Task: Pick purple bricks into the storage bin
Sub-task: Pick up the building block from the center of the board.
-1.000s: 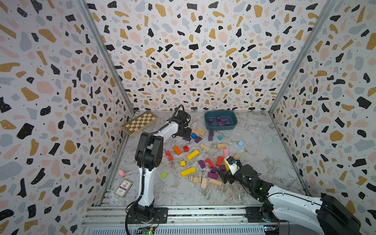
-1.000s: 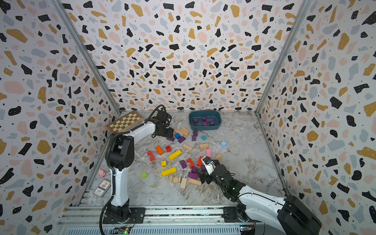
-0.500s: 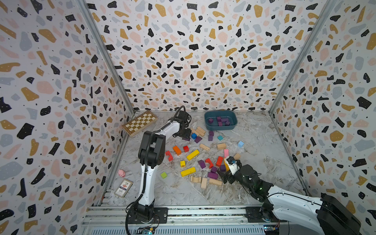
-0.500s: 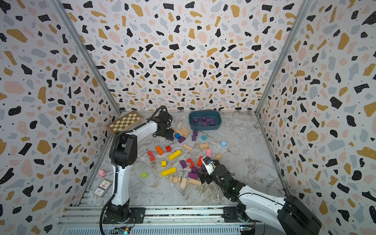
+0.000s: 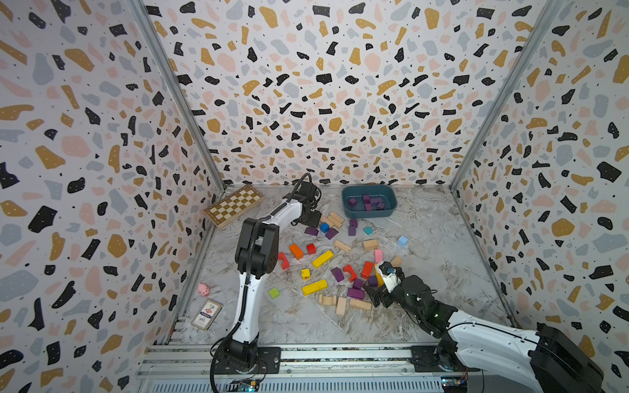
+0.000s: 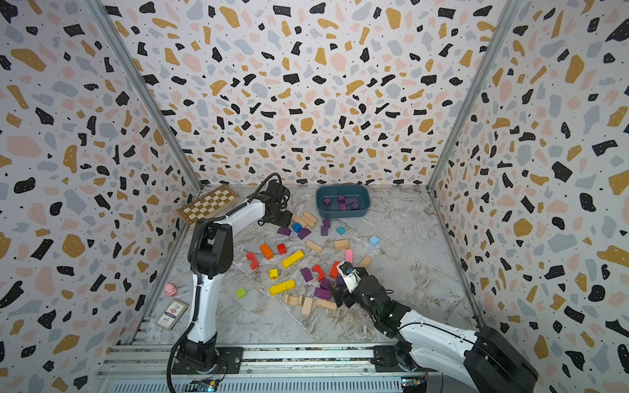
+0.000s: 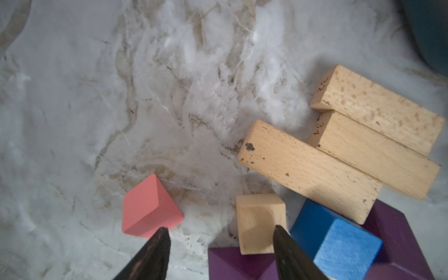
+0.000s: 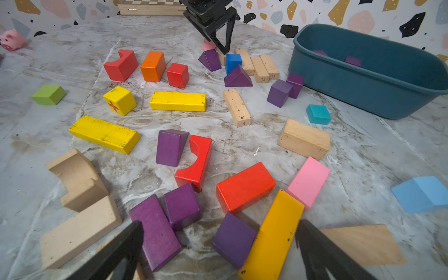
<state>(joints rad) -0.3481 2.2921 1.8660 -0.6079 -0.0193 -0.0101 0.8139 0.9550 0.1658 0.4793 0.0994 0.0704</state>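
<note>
1. The storage bin [image 5: 369,213] stood near the far edge of the table [image 5: 429,245], with several purple bricks [image 5: 373,202] already inside (others lay loose outside it).
2. The left gripper [image 7: 220,231] hung empty, jaws apart, just over a purple wedge [image 7: 240,264] beside a blue cube [image 7: 339,240].
3. The right gripper [image 8: 219,229] gaped wide, grasping nothing, low over a cluster of purple blocks [image 8: 181,206].

The elbow of the left arm [image 5: 257,245] has been swung a little toward the storage bin [image 5: 369,212], and the left gripper [image 5: 313,220] has been carried slightly nearer the bin, above the blocks [image 5: 335,218] beside it.
</note>
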